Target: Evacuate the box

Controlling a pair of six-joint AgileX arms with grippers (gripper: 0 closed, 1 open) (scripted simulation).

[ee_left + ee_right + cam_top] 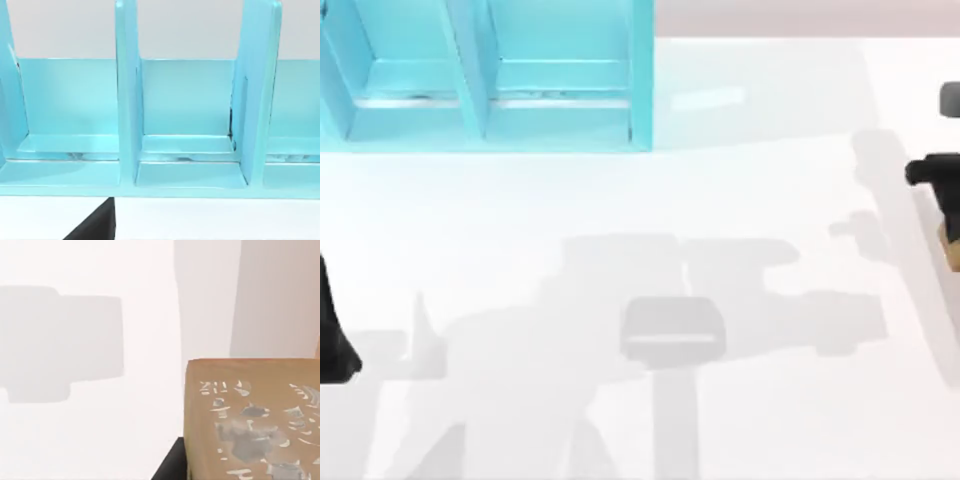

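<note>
Tan box [250, 420], seemingly stiff and light, held by right hand [942, 215] at frame right; left hand's state unclear.

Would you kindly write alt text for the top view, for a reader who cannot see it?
A turquoise divided rack stands at the white table's far left. The right arm is at the right edge with a tan box beneath it; the left arm sits parked at the left edge.

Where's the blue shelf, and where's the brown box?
Shelf [560, 110]: top view, on the floor of its right compartment.
Shelf [127, 100]: left wrist view, on an upright divider.
Box [250, 410]: right wrist view, on its printed brown face.
</note>
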